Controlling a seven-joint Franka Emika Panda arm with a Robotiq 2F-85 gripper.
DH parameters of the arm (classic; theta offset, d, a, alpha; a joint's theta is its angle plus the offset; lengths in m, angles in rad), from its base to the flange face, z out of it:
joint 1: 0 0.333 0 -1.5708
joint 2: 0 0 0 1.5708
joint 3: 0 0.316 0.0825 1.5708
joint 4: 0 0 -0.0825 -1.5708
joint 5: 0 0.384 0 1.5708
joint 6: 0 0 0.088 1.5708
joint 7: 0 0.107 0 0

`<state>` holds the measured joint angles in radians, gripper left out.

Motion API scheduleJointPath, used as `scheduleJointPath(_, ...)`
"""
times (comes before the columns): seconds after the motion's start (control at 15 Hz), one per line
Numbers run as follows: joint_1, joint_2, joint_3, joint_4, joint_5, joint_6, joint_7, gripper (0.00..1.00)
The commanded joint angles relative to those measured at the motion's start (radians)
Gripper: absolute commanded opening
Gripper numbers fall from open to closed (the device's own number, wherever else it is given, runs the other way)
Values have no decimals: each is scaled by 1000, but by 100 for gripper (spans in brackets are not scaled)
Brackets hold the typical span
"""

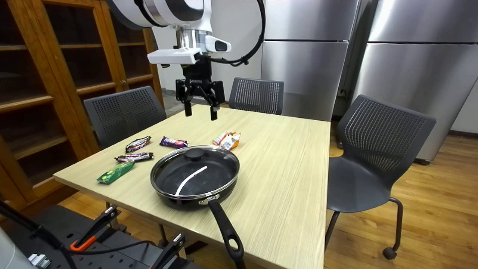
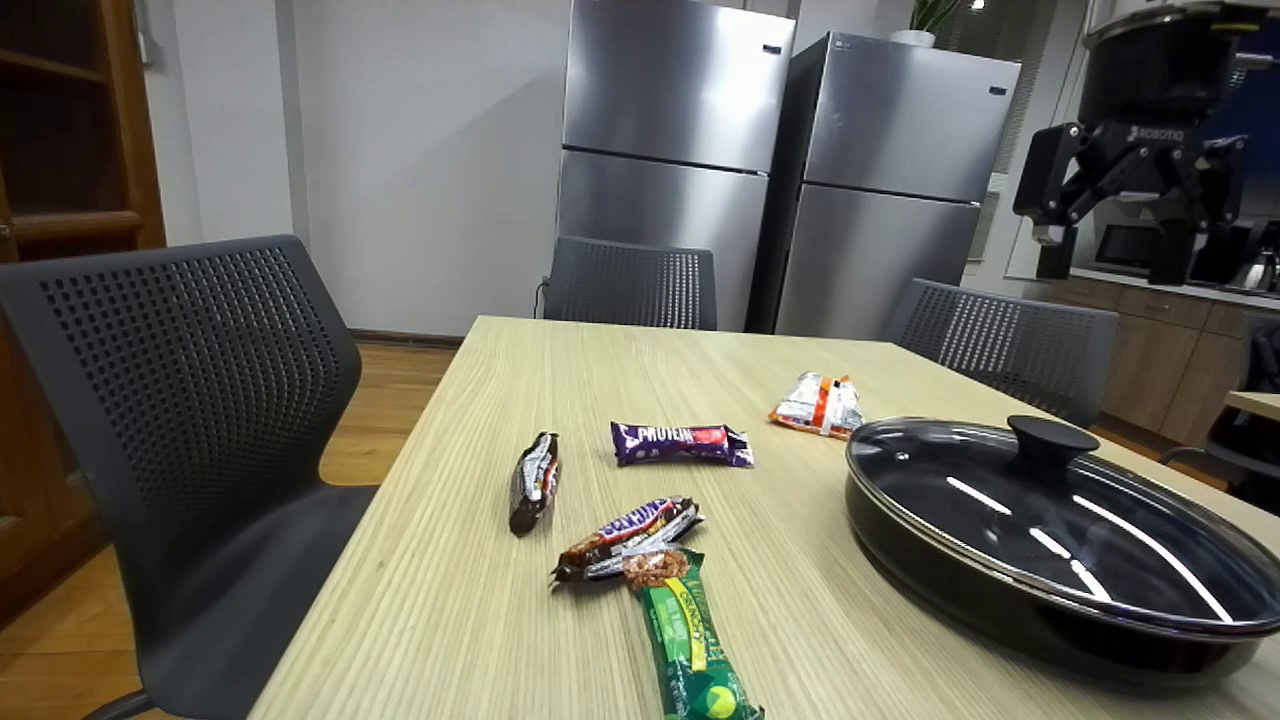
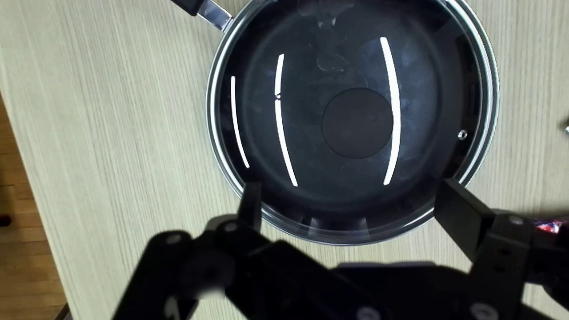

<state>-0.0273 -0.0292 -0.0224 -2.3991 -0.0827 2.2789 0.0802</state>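
My gripper hangs open above the table with nothing between its fingers, also showing at the upper right of an exterior view. Below it in the wrist view lies a black pan covered by a glass lid with a round black knob. The pan's long handle points over the table's front edge. Around the pan lie a white-and-orange snack bag, a purple protein bar, a green bar and two dark-wrapped bars. The green bar touches one dark bar.
The light wooden table has dark chairs on several sides. A wooden glass-door cabinet stands beside it, with steel refrigerators behind. A dark bench with clamps adjoins the front edge.
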Motion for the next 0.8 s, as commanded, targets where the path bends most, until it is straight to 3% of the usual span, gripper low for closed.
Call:
scheduleJointPath(0.0,4,51,2,19,32,27,-49,100)
scheduleJointPath(0.73,45,197,15,40,-1,100,-22,100)
